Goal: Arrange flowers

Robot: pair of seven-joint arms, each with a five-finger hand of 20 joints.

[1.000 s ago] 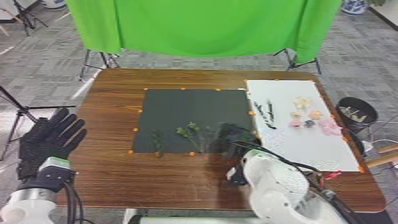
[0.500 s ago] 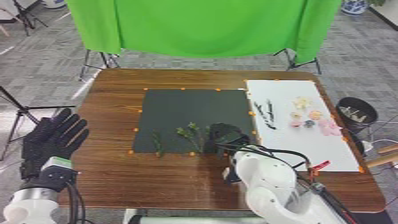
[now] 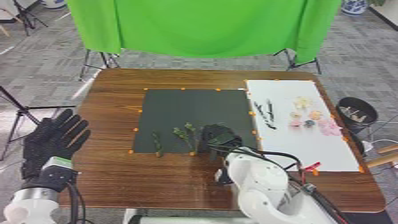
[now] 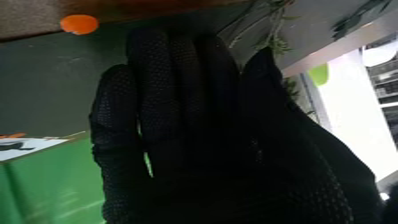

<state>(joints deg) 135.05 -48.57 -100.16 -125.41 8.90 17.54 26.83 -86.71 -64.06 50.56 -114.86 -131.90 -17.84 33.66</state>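
head view: black bin (image 3: pixel 359 103), contents (image 3: pixel 358 118) unclear

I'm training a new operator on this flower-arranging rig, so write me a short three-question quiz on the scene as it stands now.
1. Multiple choice. What colour is the sheet that the flowers lie on?
A) red
B) white
C) blue

2. True or false: the left hand is resting on the green sprigs.

3. Fill in the blank: in the head view, those sprigs lie on the dark mat to the ____ of the right hand.

Key: 1: B; 2: false; 3: left
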